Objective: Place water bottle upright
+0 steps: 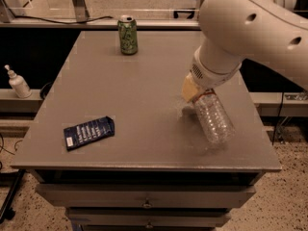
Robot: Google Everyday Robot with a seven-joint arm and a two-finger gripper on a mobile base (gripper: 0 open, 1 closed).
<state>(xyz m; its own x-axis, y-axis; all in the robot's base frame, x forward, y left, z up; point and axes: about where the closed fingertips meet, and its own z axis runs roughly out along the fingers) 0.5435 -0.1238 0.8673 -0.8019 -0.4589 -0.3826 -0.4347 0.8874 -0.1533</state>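
- The water bottle [214, 119] is found on the right part of the grey table [144, 95], tilted, with its base toward the near edge and its neck end tucked under the arm.
- The gripper [198, 96] is placed at that neck end; its yellowish fingers [189, 88] appear pressed onto the bottle by the red label band, and the cap is hidden.
- No liquid is seen through the clear ribbed wall, so the bottle is judged empty, light and easily dented.
- Smooth plastic is expected to slip or roll; a hold at the stiffer neck or shoulder is judged best.
- A green can [128, 35] is set upright at the far edge; its contents cannot be told.
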